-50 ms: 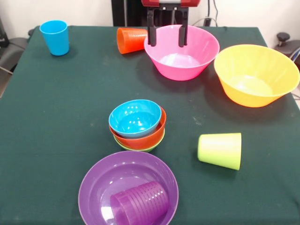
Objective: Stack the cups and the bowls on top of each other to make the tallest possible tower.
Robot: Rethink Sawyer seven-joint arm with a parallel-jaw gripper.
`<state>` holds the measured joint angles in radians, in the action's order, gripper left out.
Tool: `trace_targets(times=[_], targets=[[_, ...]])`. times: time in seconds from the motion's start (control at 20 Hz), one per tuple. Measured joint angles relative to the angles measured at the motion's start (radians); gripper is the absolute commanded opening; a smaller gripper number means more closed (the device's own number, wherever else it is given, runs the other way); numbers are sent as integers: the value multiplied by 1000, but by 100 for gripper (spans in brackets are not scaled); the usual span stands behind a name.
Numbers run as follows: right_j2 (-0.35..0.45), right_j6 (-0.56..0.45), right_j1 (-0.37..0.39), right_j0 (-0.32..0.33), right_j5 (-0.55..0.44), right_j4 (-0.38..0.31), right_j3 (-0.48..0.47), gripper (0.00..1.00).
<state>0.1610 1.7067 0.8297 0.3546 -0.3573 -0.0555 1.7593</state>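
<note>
Counting across the green desk [56, 140], four cups and six bowls were seen. A blue cup [55, 37] was stood upright at ten o'clock. An orange cup [131, 40] was laid on its side at twelve o'clock, partly hidden behind the pink bowl [192, 58]. A lime green cup [220, 150] was laid on its side at four o'clock. A purple cup [139, 205] was laid on its side inside the wide purple bowl [101, 180] at six o'clock, and that bowl's lower rim was cut off by the picture's edge.

Three small bowls were nested near the centre: a blue bowl [135, 117] on top, an orange bowl [145, 137] under it, and a green bowl [157, 144] at the bottom, shown only as a thin rim. A yellow bowl [256, 75] was set at two o'clock, apart from the pink one.

The gripper [167, 33] was held with fingers spread, released, straddling the pink bowl's far rim; nothing was grasped. Its upper body was cut off at the top edge.
</note>
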Motion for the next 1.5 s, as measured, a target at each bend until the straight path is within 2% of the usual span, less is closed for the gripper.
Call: trace_targets(times=[0.35,1.05,1.5], targets=[[0,0,-8,8,37,-32,11,100],[0,0,-27,83,145,-81,135,100],[0,0,-52,93,196,-109,190,100]])
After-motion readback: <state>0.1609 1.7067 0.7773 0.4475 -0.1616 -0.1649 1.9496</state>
